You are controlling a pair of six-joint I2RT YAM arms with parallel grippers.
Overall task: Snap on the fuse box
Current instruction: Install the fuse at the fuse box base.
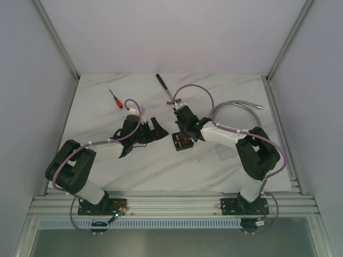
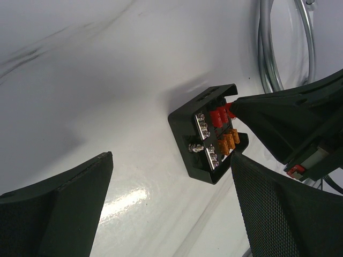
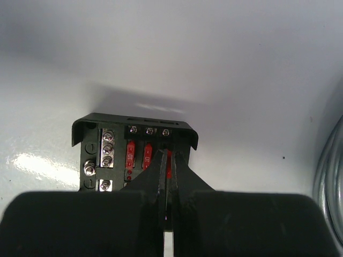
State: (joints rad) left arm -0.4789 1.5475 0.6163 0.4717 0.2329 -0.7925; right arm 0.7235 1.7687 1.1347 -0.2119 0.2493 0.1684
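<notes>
Near the middle of the bench [image 1: 161, 171], between the two arms, the fuse box [image 1: 181, 142] lies flat with its open face up. Its red and orange fuses [image 2: 225, 131] are showing and no cover is on it. The right pincer [image 3: 167, 160] stands directly over the box, pinched fully together, its tips down among the red ones. Whether they nip one of them I cannot tell. The left pincer [image 1: 159, 129] is spread wide and empty, just to the box's left and apart from it. The box is squarish, so no long axis counts. The right arm is plainly nearer, and I judge any press would go straight down.
</notes>
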